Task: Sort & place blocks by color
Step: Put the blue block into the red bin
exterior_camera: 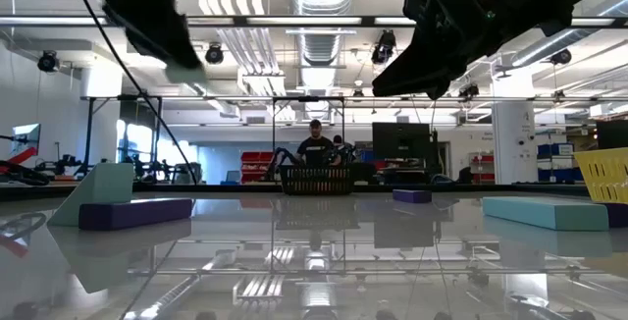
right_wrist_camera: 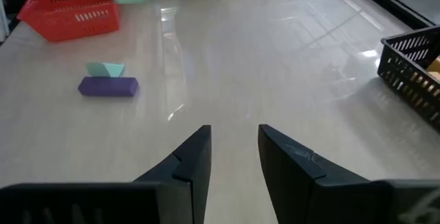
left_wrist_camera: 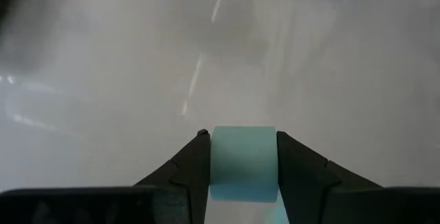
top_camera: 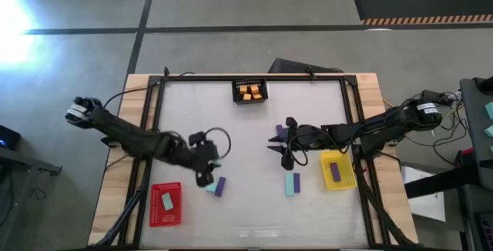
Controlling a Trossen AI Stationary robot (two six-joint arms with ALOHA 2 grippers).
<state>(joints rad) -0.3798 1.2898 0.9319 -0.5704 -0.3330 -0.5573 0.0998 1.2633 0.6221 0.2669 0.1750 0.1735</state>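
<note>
Looking straight down, the high view shows the sort partly done: orange blocks lie in the black mesh tray, one teal block in the red plastic tray, and one purple block in the yellow tray. A purple block with a teal piece beside it, a teal bar and a small purple block are loose on the tabletop. The left gripper hangs near the purple-and-teal pair; the right gripper hangs over bare tabletop, short of the teal bar.

The low view adds heights: both arms are raised above the surface, and the loose purple block and teal bar rest flat.

The left wrist view settles what the overhead hides: the left gripper's fingers are clamped on a teal block, lifted off the table.

The right wrist view shows the right gripper parted and empty over bare tabletop.
</note>
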